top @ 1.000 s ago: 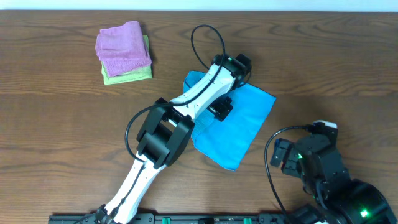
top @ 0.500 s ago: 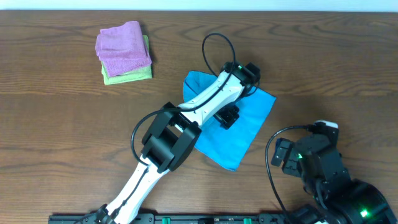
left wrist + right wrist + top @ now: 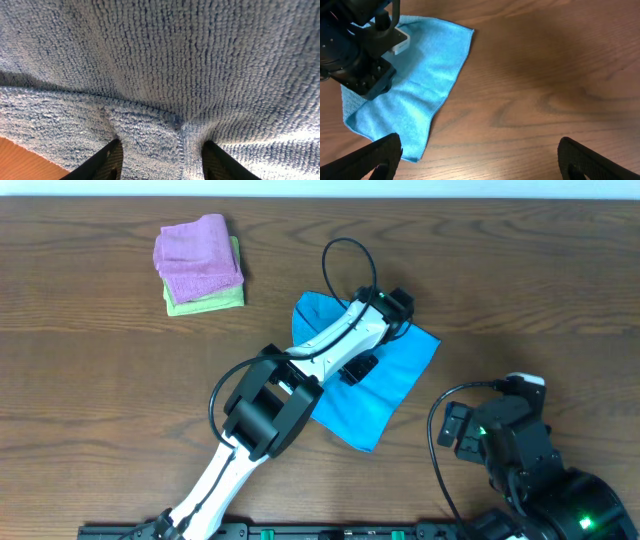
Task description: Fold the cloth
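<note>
The worktop (image 3: 90,400) carries the cloth (image 3: 395,380), spread flat near the overhead frame's centre. Likely the 1st pinch: the left hand (image 3: 159,159) sits on it, a ridge bunched between half-apart fingers. Whether it is clamped, I cannot tell. Next, I judge, comes a firm grip, then lifting that edge across. The right hand (image 3: 480,152) gapes wide at lower right, holding nothing. The left arm hides the cloth's middle.
</note>
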